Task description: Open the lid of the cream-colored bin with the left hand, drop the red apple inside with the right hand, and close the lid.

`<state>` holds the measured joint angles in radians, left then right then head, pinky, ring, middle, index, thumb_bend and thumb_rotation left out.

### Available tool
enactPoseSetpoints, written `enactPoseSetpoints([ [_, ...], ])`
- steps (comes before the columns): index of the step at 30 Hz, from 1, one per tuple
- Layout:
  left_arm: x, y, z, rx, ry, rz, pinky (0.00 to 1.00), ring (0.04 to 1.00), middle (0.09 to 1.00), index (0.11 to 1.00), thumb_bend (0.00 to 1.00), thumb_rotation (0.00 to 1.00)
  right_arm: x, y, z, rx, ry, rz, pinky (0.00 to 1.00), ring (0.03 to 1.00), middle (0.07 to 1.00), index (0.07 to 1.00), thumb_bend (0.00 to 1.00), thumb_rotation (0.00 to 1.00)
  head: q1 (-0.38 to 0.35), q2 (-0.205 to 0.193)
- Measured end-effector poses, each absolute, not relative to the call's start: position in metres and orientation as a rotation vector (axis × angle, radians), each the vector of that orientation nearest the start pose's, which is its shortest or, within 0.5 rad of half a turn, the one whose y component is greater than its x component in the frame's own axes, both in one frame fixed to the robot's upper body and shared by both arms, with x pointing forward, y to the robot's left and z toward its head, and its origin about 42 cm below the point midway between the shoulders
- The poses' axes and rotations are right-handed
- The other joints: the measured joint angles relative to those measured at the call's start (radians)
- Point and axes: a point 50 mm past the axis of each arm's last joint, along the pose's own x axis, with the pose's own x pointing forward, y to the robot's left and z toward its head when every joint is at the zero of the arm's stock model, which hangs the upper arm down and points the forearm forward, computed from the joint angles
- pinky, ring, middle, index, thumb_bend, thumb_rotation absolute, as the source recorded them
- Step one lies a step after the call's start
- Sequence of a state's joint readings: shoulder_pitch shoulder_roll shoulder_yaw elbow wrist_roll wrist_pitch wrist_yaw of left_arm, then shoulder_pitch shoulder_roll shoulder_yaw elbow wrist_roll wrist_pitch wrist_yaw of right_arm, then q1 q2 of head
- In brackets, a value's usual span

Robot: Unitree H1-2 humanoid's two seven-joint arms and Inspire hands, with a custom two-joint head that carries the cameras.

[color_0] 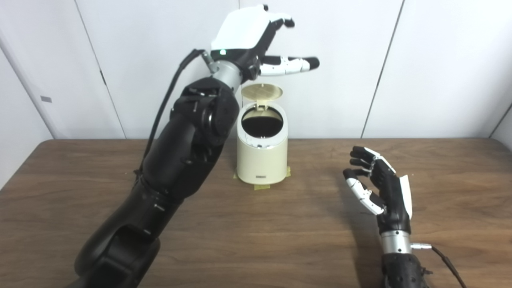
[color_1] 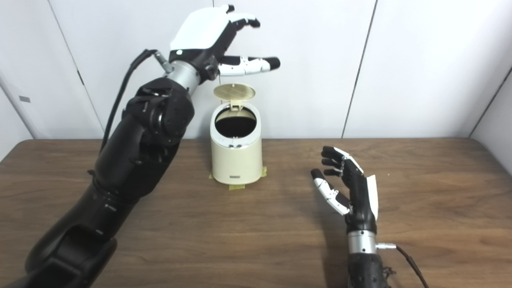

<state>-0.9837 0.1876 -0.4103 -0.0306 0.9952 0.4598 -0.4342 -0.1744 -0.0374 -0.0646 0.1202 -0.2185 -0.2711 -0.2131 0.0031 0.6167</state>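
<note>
Bin (color_0: 262, 154) sits upright toward the back of the table (color_0: 280, 240) in the left eye view, long axis straight up and down, mouth facing up and a bit toward the camera, with the inside just dark so can't tell what's in there. Its lid (color_0: 262, 92) is flipped up on the rear hinge, underside facing forward. Bits of yellowish tape (color_0: 262, 186) peek out under the base. Left hand (color_0: 256, 38) hangs above and just behind the lid, not touching it, fingers spread apart and holding nothing, thumb poking out to the right. Right hand (color_0: 380, 184) is down low over the table, well apart from the bin on its right, palm facing left, fingers loosely curled but apart, nothing in it. Right eye view, same deal: bin (color_1: 236, 154) close to the back edge by the white wall (color_1: 420, 68), lid (color_1: 234, 92) up, left hand (color_1: 216, 36) above it, right hand (color_1: 352, 186) off to the side. Plenty of bare wood in front of the bin and between it and the right hand. No apple in sight in either view.
</note>
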Motion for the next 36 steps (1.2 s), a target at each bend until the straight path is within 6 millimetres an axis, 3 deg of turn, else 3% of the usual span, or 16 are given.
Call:
enactPoseSetpoints([
  [7,0.449,0.081,0.405,1.497,-0.422,-0.100,1.00,0.957,0.851,0.815,0.85,0.90,0.336,-0.233,0.134,-0.201,-0.324,-0.197,0.62,0.706,0.730,0.716,0.26,0.38,0.000,0.000],
  [10,0.453,0.083,0.400,1.521,-0.392,-0.087,1.00,0.961,0.828,0.684,0.87,0.93,0.336,-0.233,0.134,-0.189,-0.312,-0.198,0.62,0.708,0.730,0.713,0.27,0.39,0.003,-0.002],
  [14,0.456,0.086,0.388,1.536,-0.339,-0.107,1.00,0.989,0.875,0.790,0.90,0.99,0.336,-0.233,0.134,-0.187,-0.311,-0.195,0.61,0.703,0.727,0.711,0.27,0.41,0.003,-0.003],
  [17,0.460,0.087,0.378,1.534,-0.295,-0.126,1.00,0.999,0.891,0.822,0.94,1.00,0.336,-0.232,0.134,-0.185,-0.311,-0.190,0.62,0.706,0.729,0.710,0.27,0.40,0.002,-0.008],
  [19,0.461,0.088,0.374,1.528,-0.279,-0.132,1.00,1.000,0.901,0.832,0.96,1.00,0.336,-0.232,0.133,-0.180,-0.309,-0.188,0.62,0.709,0.730,0.711,0.27,0.39,0.002,-0.008],
  [23,0.464,0.088,0.369,1.542,-0.254,-0.130,1.00,0.948,0.822,0.849,0.99,1.00,0.335,-0.232,0.133,-0.172,-0.306,-0.181,0.62,0.707,0.728,0.712,0.27,0.39,0.002,-0.008],
  [29,0.466,0.089,0.366,1.546,-0.242,-0.133,1.00,0.999,0.916,0.843,1.00,1.00,0.335,-0.230,0.133,-0.179,-0.308,-0.175,0.61,0.698,0.721,0.711,0.27,0.40,-0.002,-0.008],
  [36,0.466,0.092,0.353,1.533,-0.219,-0.164,1.00,1.000,0.921,0.835,1.00,0.98,0.334,-0.228,0.133,-0.188,-0.310,-0.172,0.61,0.696,0.718,0.708,0.26,0.40,-0.005,-0.005],
])
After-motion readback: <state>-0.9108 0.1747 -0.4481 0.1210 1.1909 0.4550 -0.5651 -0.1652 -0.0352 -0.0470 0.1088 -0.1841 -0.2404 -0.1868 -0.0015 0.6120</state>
